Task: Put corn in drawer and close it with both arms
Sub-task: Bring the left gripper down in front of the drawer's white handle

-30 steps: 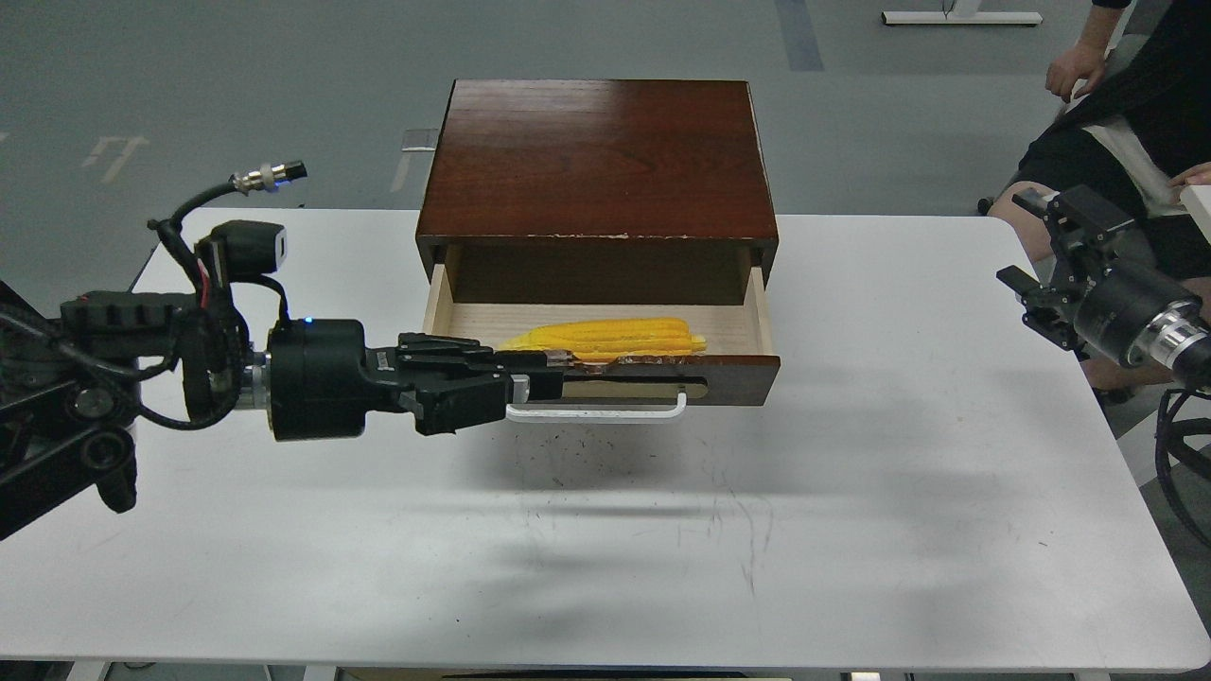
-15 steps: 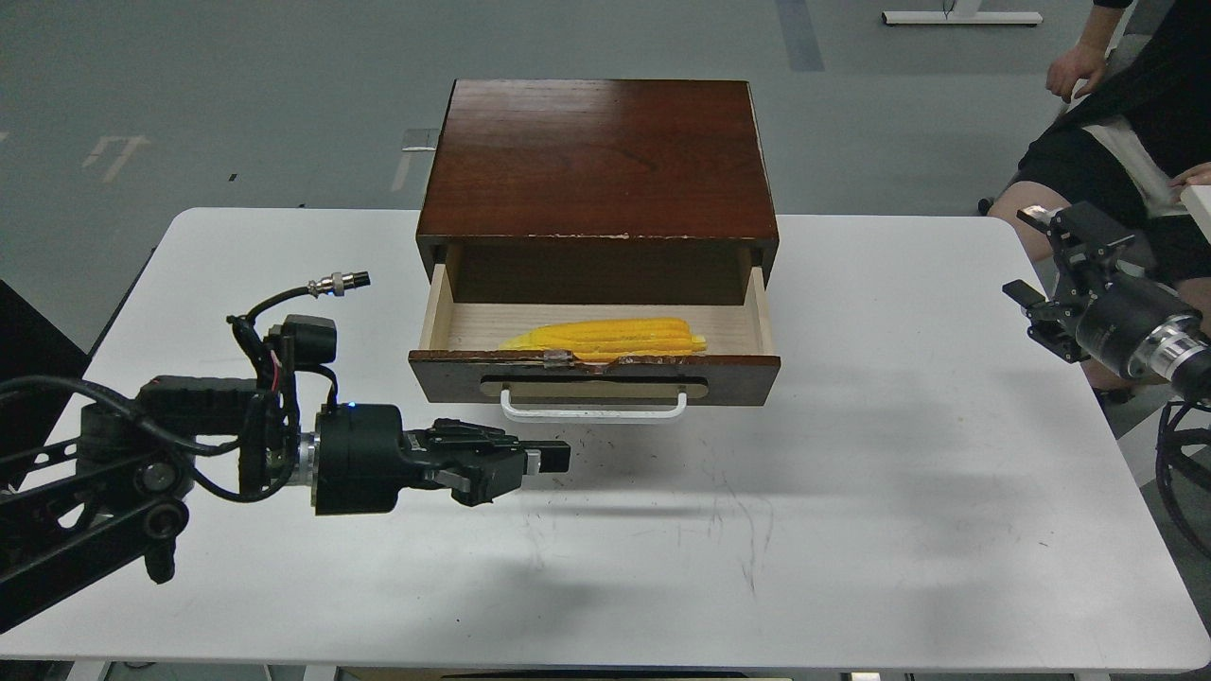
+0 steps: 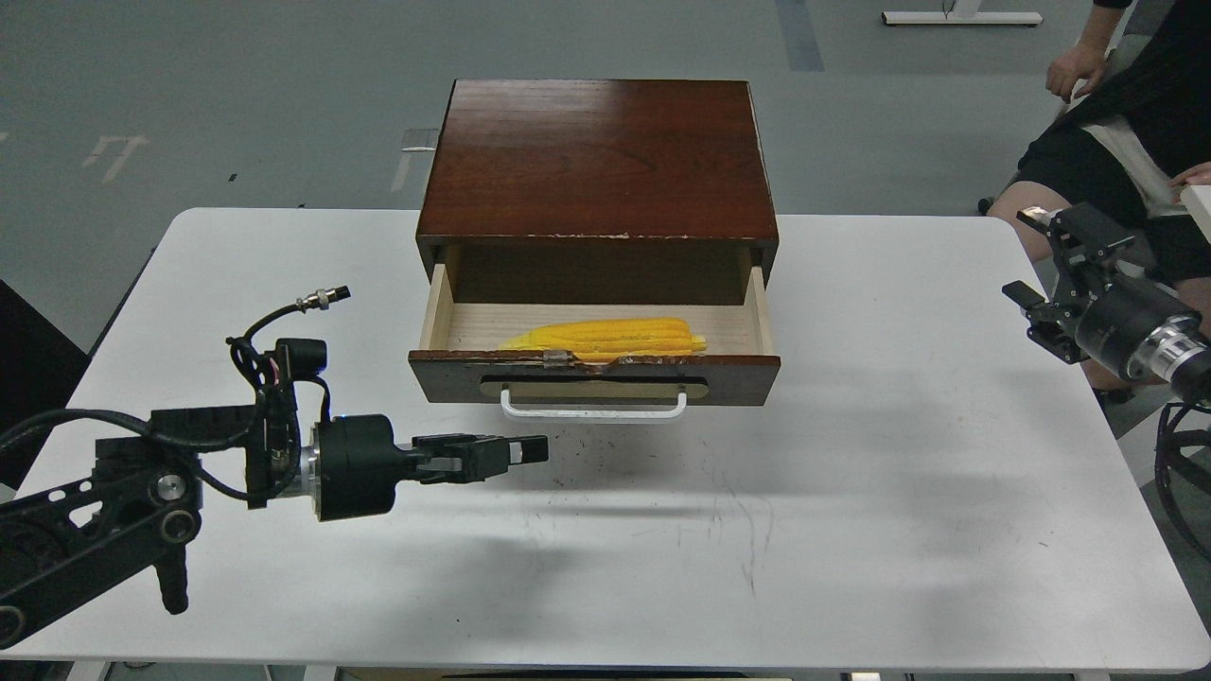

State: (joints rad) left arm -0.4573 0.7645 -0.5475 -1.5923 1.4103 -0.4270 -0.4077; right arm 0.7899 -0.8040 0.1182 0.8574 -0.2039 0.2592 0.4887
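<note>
Drawer [image 3: 594, 376] open, corn [image 3: 605, 337] lying inside. Left pincer [image 3: 530, 451] narrow, empty, just below-left of drawer handle [image 3: 593, 409]. Right pincer [image 3: 1041, 274] far right of drawer; opening probably wide, cannot tell.

one corn [image 3: 607, 336] lies in the one open drawer [image 3: 594, 376], ahead of the left gripper [image 3: 530, 450]. two grippers show, the right gripper [image 3: 1033, 284] far off. one white table [image 3: 851, 530], one seated person [image 3: 1126, 123] beyond the right gripper.
</note>
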